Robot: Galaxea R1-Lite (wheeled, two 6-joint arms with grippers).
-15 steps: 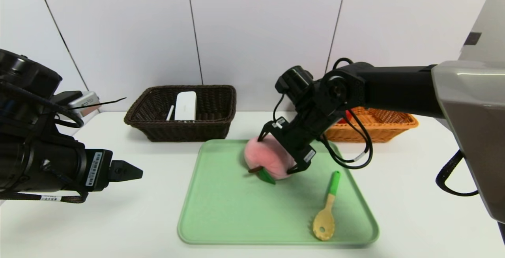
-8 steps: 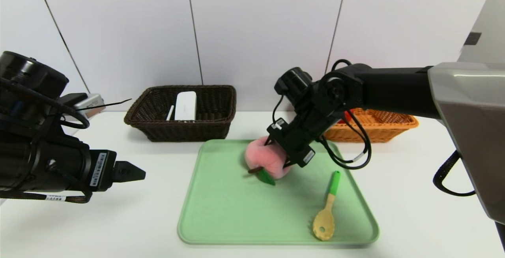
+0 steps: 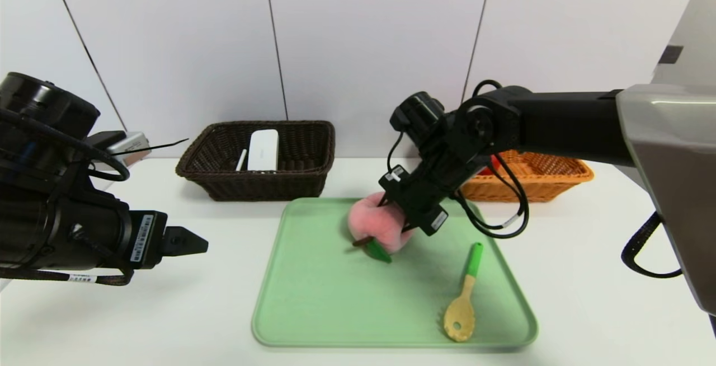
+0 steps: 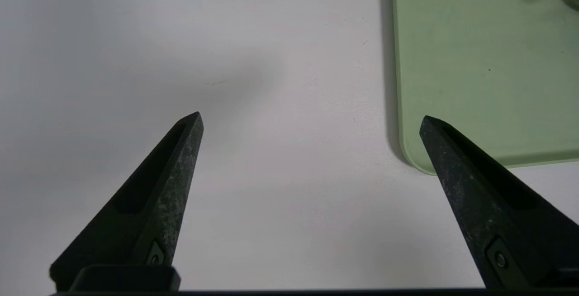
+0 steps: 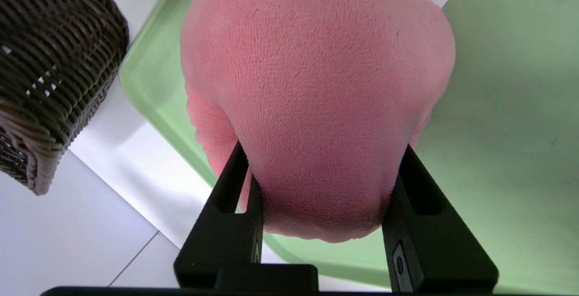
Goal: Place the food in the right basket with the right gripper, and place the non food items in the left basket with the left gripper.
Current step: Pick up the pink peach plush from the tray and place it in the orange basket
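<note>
A pink plush peach with a green leaf lies at the back of the green tray. My right gripper is shut on it, and in the right wrist view the fingers press into both sides of the peach. A wooden spoon with a green handle lies at the tray's front right. My left gripper hovers open over bare table left of the tray, holding nothing. The dark left basket and orange right basket stand behind the tray.
The left basket holds a white flat device and a thin white stick. Something red shows in the right basket behind my right arm. In the left wrist view the tray corner lies by one finger. White wall panels close the back.
My right gripper's jaws have closed from wide open onto the peach, squeezing it narrower. The left arm has drifted slightly to the right.
</note>
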